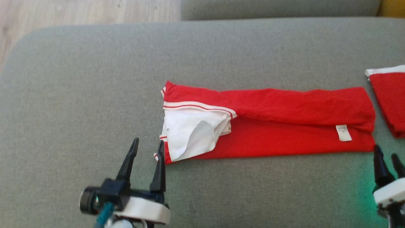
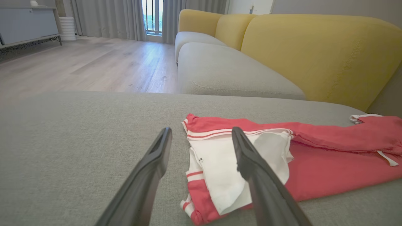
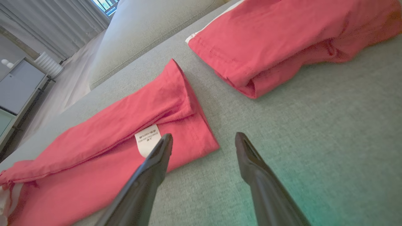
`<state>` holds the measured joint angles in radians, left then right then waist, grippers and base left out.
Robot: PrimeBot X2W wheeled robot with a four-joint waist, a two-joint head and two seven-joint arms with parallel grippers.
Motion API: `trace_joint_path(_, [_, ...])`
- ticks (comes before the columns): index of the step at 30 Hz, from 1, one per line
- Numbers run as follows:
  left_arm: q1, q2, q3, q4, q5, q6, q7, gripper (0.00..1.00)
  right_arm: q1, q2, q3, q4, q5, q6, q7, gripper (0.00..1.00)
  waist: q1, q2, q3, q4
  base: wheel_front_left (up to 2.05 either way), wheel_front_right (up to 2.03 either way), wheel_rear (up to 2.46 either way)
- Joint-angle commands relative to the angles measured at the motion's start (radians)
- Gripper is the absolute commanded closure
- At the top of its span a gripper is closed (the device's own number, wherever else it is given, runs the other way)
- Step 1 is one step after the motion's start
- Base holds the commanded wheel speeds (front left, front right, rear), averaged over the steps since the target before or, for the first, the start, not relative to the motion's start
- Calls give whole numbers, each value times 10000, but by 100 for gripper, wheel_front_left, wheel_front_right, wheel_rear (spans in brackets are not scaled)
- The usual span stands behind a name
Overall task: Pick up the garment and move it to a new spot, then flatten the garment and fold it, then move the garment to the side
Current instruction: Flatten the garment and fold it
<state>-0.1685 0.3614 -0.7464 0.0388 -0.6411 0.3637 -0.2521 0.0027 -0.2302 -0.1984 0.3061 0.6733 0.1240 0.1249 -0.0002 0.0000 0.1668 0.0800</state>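
Garment (image 1: 269,126) folded on grey cushion (image 1: 95,79)
Red cloth (image 1: 389,98) at right; left gripper (image 1: 149,141), right gripper (image 1: 385,151) at near corners, wide, empty.

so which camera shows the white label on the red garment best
The right wrist view: the label lies close and large on the red garment, print visible but not readable. The head view shows it small and blank. The left wrist view has a thin white strip at far right that may be it.
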Motion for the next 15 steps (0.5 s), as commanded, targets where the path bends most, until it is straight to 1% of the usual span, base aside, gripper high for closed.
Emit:
trace_joint_path(1, [-99,-63,596,-241,351,121,-97,0,-22,-165,113,-226,-126,67,-131,0,2,0,-362,37,0,0,0])
trace_joint_path(5, [827,-766,1203,-188,1504,271,-97,0,-57,208,-246,252,-333,67,-150,0,2,0,-696,239,0,0,0])
trace_joint_path(10, [1592,-1445,1763,-234,2539,-78,-97,0,-547,393,-827,845,-837,67,-101,0,2,0,-901,708,0,0,0])
trace_joint_path(11, [1764,-1665,1984,-369,2917,-206,-97,0,-852,395,-1117,1117,-1014,67,-99,0,2,0,-888,926,0,0,0])
trace_joint_path(15, [1955,-1937,2201,-557,3634,-439,-97,0,-1553,354,-1661,1859,-1288,67,-41,0,2,0,-756,1312,0,0,0])
